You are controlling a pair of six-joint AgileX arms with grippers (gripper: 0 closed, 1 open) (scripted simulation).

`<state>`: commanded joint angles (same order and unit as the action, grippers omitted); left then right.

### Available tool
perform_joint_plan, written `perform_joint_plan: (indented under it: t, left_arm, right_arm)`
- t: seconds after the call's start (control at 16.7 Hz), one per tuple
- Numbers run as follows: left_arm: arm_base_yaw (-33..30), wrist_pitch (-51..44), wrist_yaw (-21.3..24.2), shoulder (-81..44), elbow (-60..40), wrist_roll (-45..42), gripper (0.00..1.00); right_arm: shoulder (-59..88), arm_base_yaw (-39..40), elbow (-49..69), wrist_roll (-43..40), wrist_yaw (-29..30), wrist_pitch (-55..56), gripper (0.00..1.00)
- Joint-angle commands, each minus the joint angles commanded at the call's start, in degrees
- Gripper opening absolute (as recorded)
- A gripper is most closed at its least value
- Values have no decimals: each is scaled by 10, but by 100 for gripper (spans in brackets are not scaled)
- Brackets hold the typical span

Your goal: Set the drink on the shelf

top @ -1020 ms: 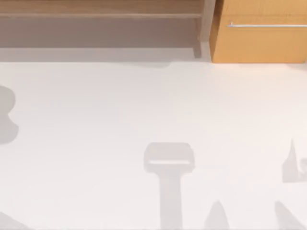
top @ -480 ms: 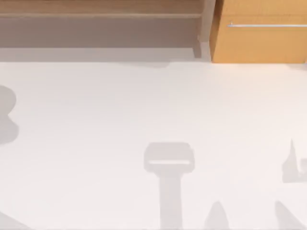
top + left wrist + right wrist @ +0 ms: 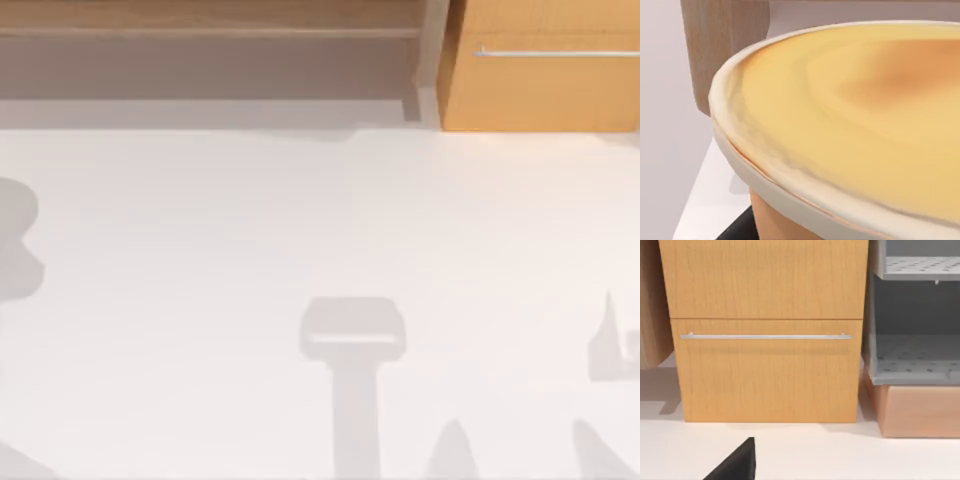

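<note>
Drink (image 3: pixel 850 130) is sitting very close under the left wrist camera: a pale-rimmed cup with a yellow-orange top and an orange side wall. A dark piece of the left pincer (image 3: pixel 737 230) is showing just beside the cup's lower wall, but whether the fingers are closed on the cup I cannot tell, so whether the cup is gripped or merely close is unclear. Behind it a strip of white table (image 3: pixel 710 200) and a light wooden upright (image 3: pixel 722 45) are showing.

Judging from this, the task is not yet done: the drink is not standing on the shelf (image 3: pixel 200 30), whose boards and shadowed recess are running along the far edge in the top view, with nothing visible on them. Carrying it over and setting it down is still left.

In the top view only grey shadows are falling on the table (image 3: pixel 300 220), one at the left edge. The right pincer (image 3: pixel 735 465) is showing as a dark tip cut off at the frame edge, its opening impossible to read, facing the orange cabinet (image 3: pixel 767 340) with a bar handle and a grey rack (image 3: pixel 915 355) beside it.
</note>
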<state>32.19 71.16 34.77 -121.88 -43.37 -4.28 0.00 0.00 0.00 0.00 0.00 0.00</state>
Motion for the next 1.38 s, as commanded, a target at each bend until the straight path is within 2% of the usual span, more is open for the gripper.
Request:
perform_joint_plan:
  t: [0.24, 0.54, 0.72, 1.38]
  left_arm:
    - [-8, 4, -35, 48, -38, 0, 0]
    - [-79, -47, -141, 121, -115, 5, 0]
    - [-164, -114, -222, 130, -165, 13, 0]
    - [-548, -410, -534, 67, -399, 50, 0]
  right_arm:
    - [0, 0, 0, 0, 0, 0, 100]
    - [0, 0, 0, 0, 0, 0, 100]
    - [0, 0, 0, 0, 0, 0, 100]
    - [0, 0, 0, 0, 0, 0, 100]
